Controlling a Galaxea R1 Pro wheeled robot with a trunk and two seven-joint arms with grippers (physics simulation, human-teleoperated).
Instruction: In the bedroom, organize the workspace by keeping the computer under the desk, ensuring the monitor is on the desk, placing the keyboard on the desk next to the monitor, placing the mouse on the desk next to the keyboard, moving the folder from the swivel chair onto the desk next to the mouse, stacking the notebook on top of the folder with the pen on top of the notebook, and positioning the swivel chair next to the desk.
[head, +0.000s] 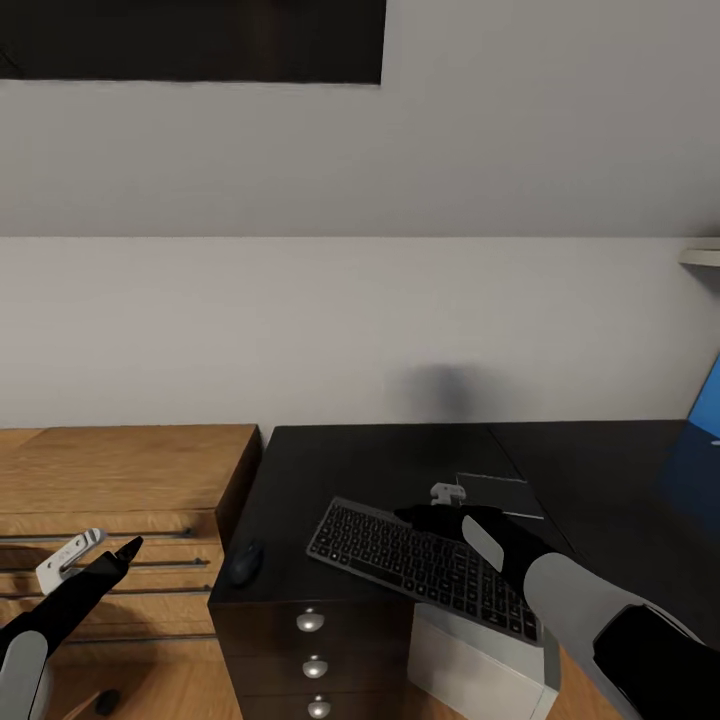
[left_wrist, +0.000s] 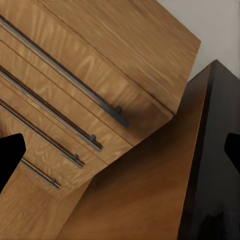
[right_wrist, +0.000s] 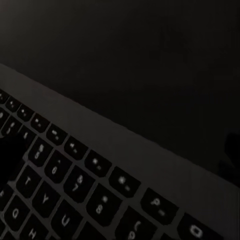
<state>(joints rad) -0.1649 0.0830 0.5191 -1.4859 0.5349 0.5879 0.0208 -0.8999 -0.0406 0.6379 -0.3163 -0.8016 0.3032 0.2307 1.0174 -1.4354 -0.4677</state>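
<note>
Two task items lie on the desk (head: 400, 455): the keyboard (head: 420, 565), set askew with its near right corner hanging past the front edge, and the mouse (head: 245, 563) at its nine o'clock, close to the desk's left corner. Below the overhanging corner stands a pale grey box, probably the computer (head: 480, 665), though so little of it shows that I would not swear to it. A strip of blue at three o'clock could be the monitor's screen; too little is in frame to tell.

The right gripper (head: 425, 517) hovers at the keyboard's far edge, about twelve o'clock of its middle. In the right wrist view the keys (right_wrist: 75, 185) pass close beneath, but whether the jaws are parted or pinching anything I cannot tell. The left gripper (head: 100, 555) hangs apart at nine o'clock, in front of the wooden dresser (head: 120, 480), jaws spread and empty; the left wrist view looks onto the dresser's bar handles (left_wrist: 75, 85).

The risk, as I judge it, is the overhang. A push toward six o'clock, or a careless press on the near side, could tip the keyboard off the desk. A sideways sweep toward nine o'clock could knock the mouse off the corner.
</note>
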